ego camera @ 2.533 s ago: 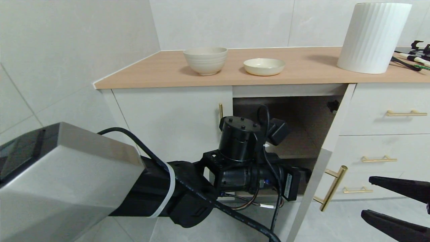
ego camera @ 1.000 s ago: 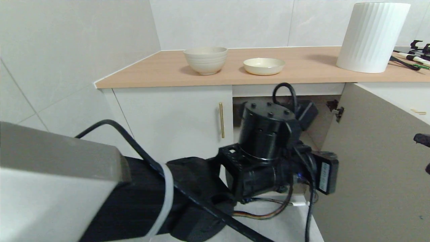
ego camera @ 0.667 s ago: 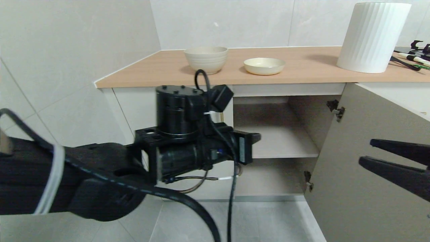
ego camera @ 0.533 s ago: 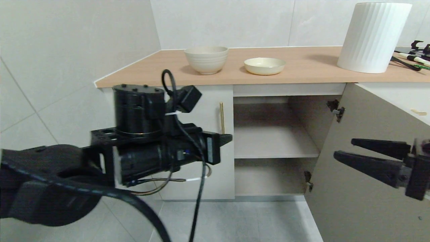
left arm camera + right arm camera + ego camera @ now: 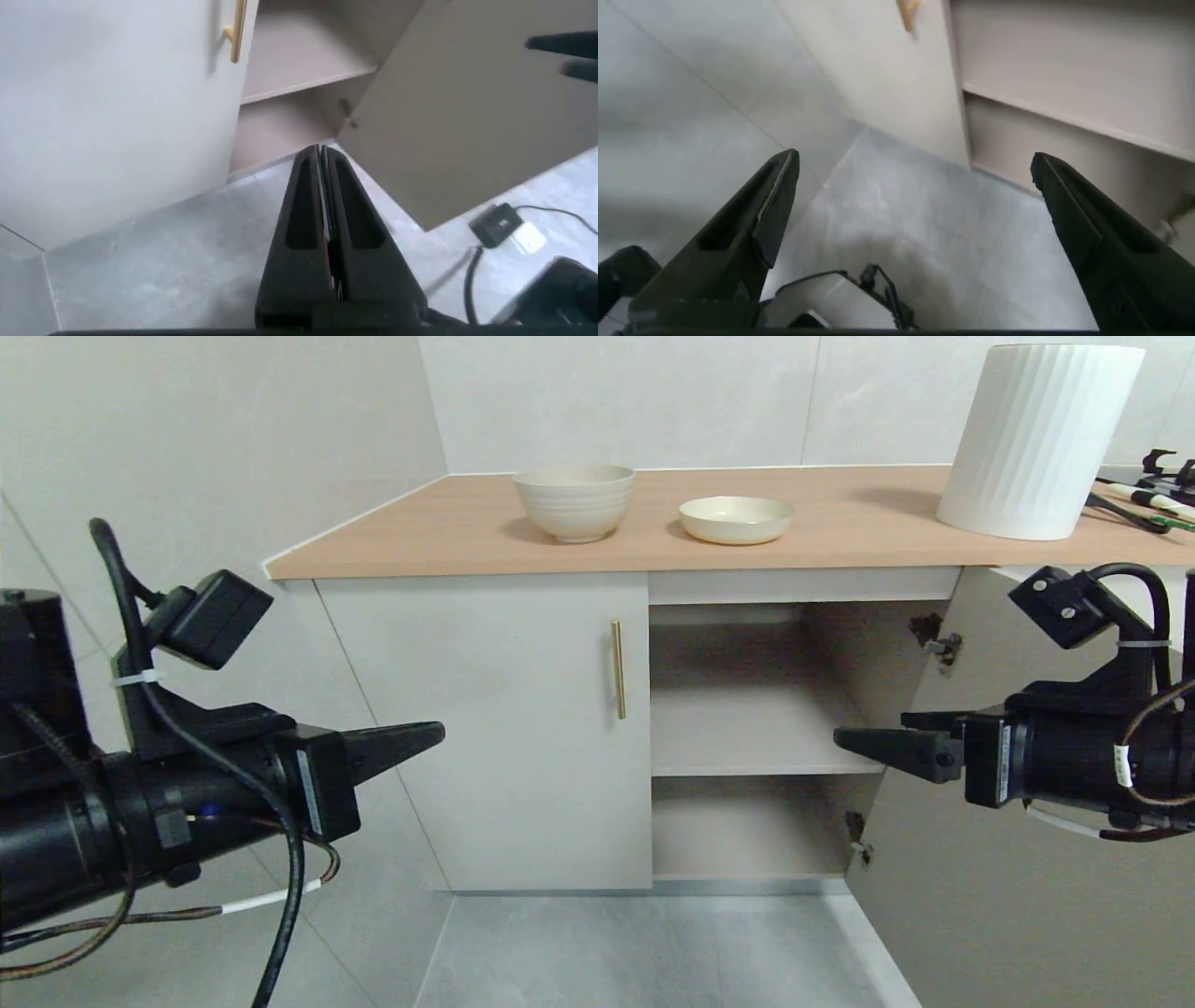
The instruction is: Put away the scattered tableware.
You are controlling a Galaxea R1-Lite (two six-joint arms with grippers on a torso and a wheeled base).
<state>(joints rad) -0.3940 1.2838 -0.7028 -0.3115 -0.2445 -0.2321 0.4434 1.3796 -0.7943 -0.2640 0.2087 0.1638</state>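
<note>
Looking across the tabletop point(image 5: 448, 537), we are seeing the deep bowl point(image 5: 573, 502) and the shallow dish point(image 5: 736, 519) standing near each other but apart, with a ribbed white container point(image 5: 1036, 439) well off to their right. We are holding our left hand point(image 5: 411, 742) low, out in front of the closed door point(image 5: 485, 728), its fingers point(image 5: 301, 205) pressed flat together. We are holding our right hand point(image 5: 854, 739) beside the open door point(image 5: 980, 859), level with the shelf point(image 5: 747, 728), its fingers point(image 5: 752, 224) spread wide and gripping nothing
</note>
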